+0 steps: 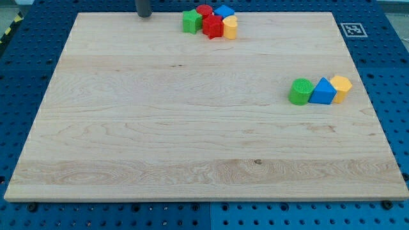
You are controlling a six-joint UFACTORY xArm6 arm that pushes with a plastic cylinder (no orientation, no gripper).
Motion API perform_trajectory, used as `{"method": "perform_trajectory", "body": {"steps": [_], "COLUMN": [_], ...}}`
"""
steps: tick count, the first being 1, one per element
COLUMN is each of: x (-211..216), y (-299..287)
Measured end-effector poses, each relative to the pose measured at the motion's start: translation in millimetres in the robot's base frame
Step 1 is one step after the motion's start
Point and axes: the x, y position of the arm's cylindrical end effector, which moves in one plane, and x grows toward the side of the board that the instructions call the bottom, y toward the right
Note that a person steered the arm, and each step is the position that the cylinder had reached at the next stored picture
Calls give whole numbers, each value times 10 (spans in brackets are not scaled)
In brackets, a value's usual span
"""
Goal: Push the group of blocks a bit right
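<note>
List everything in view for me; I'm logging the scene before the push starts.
Green block: 1, green, star-like, left end of the top cluster.
Red blocks: 2, red, middle of the top cluster, one behind the other.
Blue block: 1, blue, top cluster's back right.
Yellow block: 1, yellow, top cluster's right end.
Green cylinder: 1, green, right-side row, left end.
Blue triangular block: 1, blue, row middle.
Yellow-orange block: 1, row's right end.
Wooden board: 1, light wood.
Marker tag: 1, black-and-white, top right.
My tip: 1, dark, left of the top cluster, apart from it.
</note>
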Motion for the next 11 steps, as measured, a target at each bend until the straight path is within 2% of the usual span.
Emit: {"method": "perform_trajectory", "body": {"steps": [6, 11], "x": [14, 27], "y": [813, 1250]}}
